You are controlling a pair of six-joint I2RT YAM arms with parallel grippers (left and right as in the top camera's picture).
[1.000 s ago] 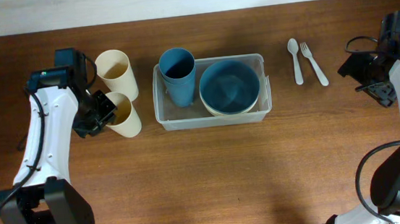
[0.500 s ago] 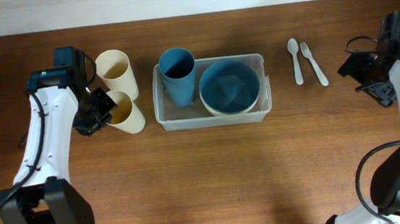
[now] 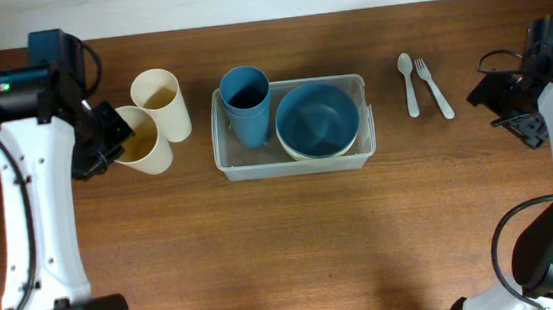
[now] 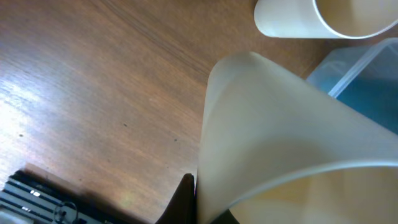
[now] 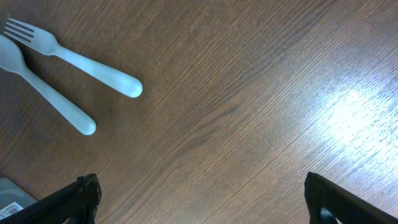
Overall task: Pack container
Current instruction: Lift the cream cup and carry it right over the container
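The clear container (image 3: pixel 295 160) sits at the table's middle and holds a blue cup (image 3: pixel 246 104) and a blue bowl (image 3: pixel 317 119) nested in a cream bowl. My left gripper (image 3: pixel 107 142) is shut on the rim of a cream cup (image 3: pixel 142 139), which fills the left wrist view (image 4: pixel 273 130) and is lifted left of the container. A second cream cup (image 3: pixel 160 102) stands beside it, also in the left wrist view (image 4: pixel 323 18). My right gripper (image 3: pixel 518 104) is open and empty over bare wood at the far right.
A pale spoon (image 3: pixel 409 83) and fork (image 3: pixel 434 88) lie right of the container; both show in the right wrist view, the fork (image 5: pixel 74 59) above the spoon (image 5: pixel 43 87). A corner of the container (image 4: pixel 367 74) shows in the left wrist view.
My left arm has risen almost straight up, lifting the cream cup. The right arm has not moved.
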